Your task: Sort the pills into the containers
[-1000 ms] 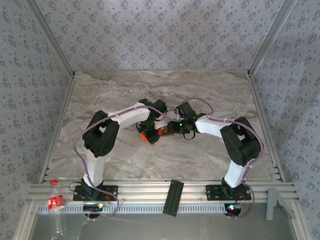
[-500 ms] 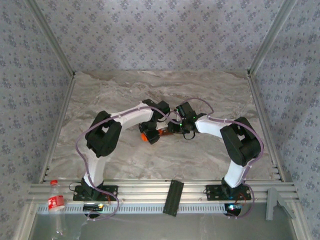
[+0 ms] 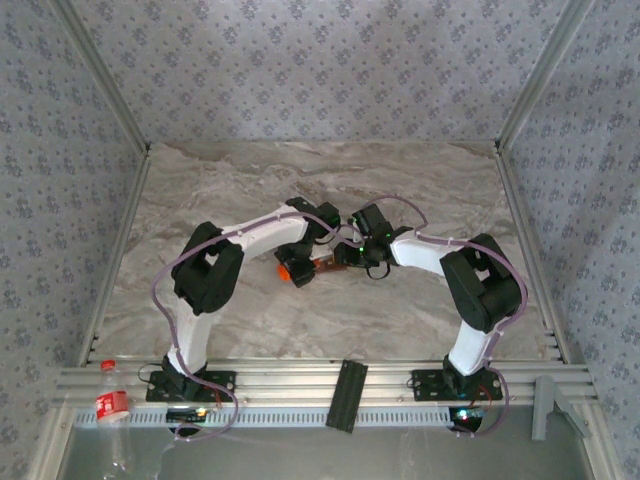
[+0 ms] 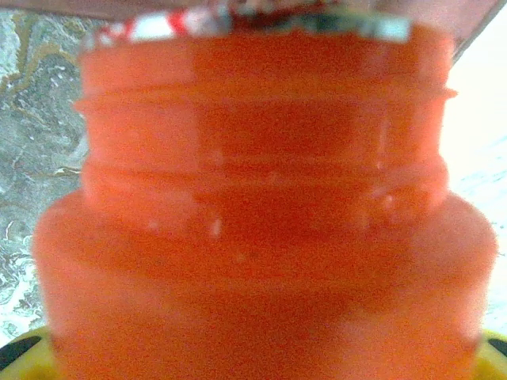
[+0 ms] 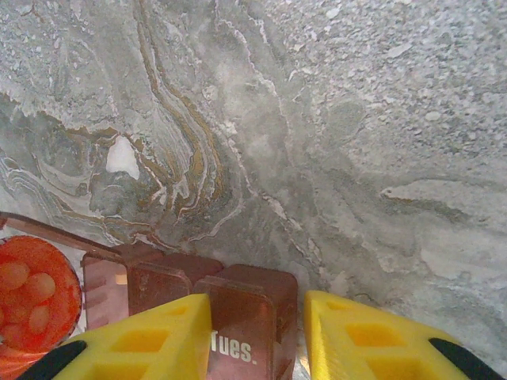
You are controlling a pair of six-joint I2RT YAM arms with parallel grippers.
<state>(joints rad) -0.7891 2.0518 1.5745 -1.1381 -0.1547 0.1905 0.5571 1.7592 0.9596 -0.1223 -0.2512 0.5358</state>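
Pills (image 5: 40, 286), pale and round, lie inside the open mouth of the orange bottle (image 5: 49, 252), at eight o'clock in my right wrist view, just beside the container (image 5: 170, 281). My right gripper (image 5: 257, 307) is clamped on that reddish-brown container, yellow fingers (image 5: 142, 340) either side of the box marked "Tues."; more boxes run toward nine o'clock. My left gripper (image 4: 253, 356) grasps the bottle, its neck blurred close to the lens. Toward twelve o'clock stretches the marbled table (image 5: 356, 119).
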